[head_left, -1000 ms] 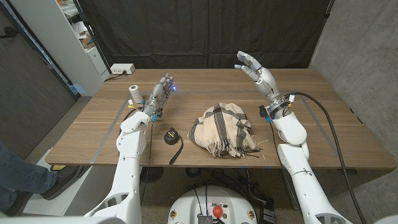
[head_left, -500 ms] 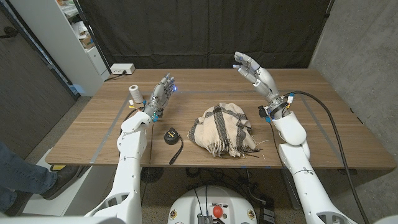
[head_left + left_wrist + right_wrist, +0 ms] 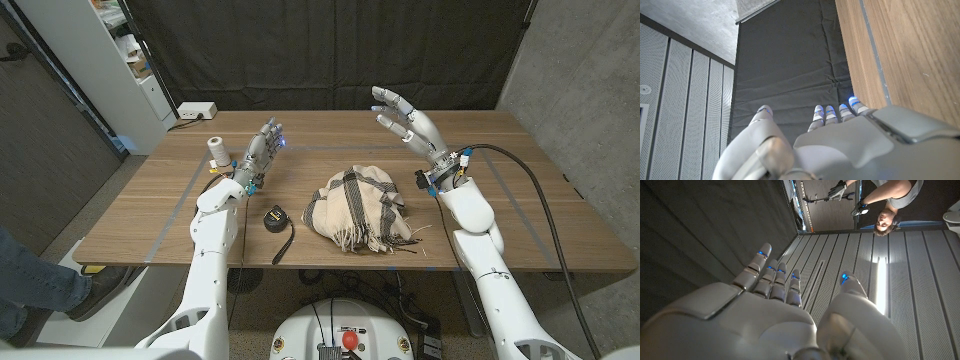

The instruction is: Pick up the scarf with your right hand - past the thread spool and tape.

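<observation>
The right hand (image 3: 405, 118) is raised above the far right part of the wooden table (image 3: 540, 215), its fingers (image 3: 384, 98) spread apart and nothing held in them; in the right wrist view the same hand (image 3: 765, 315) is seen from behind with the fingers (image 3: 756, 262) fanned out against a dark curtain and a panelled ceiling, and a person (image 3: 885, 202) is seen in the distance. Compared with the frame a second earlier, this hand has been shifted a little towards the robot's left and towards the front edge, while the forearm has been swung slightly outward; nothing else on the table has been moved. The scarf (image 3: 358, 208), a cream cloth with dark stripes and a fringe, is heaped near the middle of the table, nearer the front edge than the hand and well apart from it. The left hand (image 3: 256, 156) is held up over the left part of the table with fingers extended and apart, empty. Just to the left of it the thread spool (image 3: 215, 151) stands upright, and in front of it the tape (image 3: 274, 217) lies with a dark strip trailing towards the front edge; both are set to the left of the scarf, apart from it
</observation>
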